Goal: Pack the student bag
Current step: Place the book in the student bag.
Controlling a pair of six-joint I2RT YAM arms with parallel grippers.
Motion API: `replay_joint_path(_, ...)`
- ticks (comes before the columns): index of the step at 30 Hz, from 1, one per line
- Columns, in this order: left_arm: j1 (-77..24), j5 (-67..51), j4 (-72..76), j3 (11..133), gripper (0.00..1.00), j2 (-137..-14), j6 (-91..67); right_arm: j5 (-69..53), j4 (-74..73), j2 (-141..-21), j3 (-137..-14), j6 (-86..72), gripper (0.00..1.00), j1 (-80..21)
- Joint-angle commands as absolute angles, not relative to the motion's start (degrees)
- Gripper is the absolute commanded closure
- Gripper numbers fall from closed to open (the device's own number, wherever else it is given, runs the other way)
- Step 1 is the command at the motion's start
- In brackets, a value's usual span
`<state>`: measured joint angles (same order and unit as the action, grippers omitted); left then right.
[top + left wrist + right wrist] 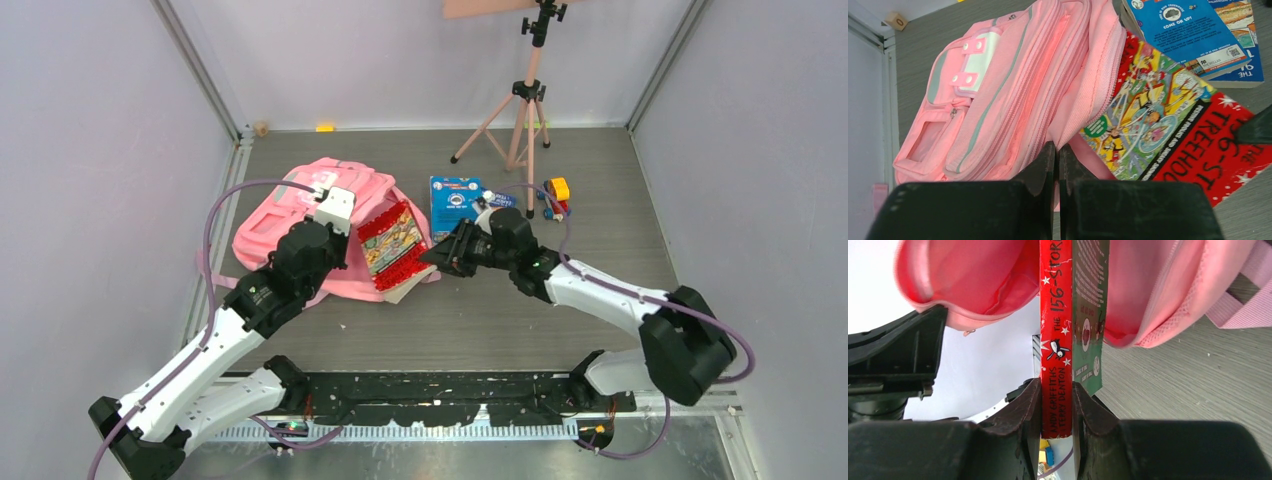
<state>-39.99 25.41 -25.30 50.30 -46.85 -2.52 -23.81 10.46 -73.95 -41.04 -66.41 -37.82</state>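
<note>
The student bag (290, 215) is a pink backpack lying at the left of the table, its mouth facing right. My left gripper (348, 238) is shut, pinching the pink edge of the bag's opening (1088, 95); its tips (1058, 150) meet on the fabric. A red paperback (392, 248) with a cartoon cover (1168, 130) lies partly inside the mouth. My right gripper (434, 256) is shut on the book's red spine (1055, 315), its fingertips (1056, 405) on either side. The bag's pink lining (983, 280) surrounds the book's far end.
A blue book (455, 200) (1188, 35) lies just right of the bag, on top of another blue one (1245, 35). A small yellow, red and blue toy (555, 195) sits further right. A pink tripod (525, 110) stands at the back. A wooden block (261, 128) lies by the far wall.
</note>
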Motion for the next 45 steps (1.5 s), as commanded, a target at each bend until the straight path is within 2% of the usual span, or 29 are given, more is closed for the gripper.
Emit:
replay_joint_path(1, -39.69, 26.11, -18.98, 50.98, 1.0, -45.16, -2.39, -23.32, 28.02, -78.54, -46.75, -69.57, 0.99, -40.31)
replay_joint_path(15, -39.66, 25.92, -18.98, 50.98, 1.0, -44.91, -2.37, -23.39, 44.23, -92.74, -55.21, -74.46, 0.99, -41.81)
replay_joint_path(24, -39.64, 25.66, -18.98, 50.93, 1.0, -45.01, -2.46, -23.17, 56.17, -106.95, -61.0, -80.83, 0.99, -42.09)
replay_joint_path(36, -39.65, 25.35, -18.98, 51.02, 1.0, -44.92, -2.46, -13.89, 42.79, -115.74, -61.84, -74.97, 0.99, -42.64)
replay_joint_path(45, -39.64, 25.69, -18.98, 50.99, 1.0, -44.84, -2.32, -10.81, 33.63, -119.83, -72.59, -68.21, 0.99, -44.92)
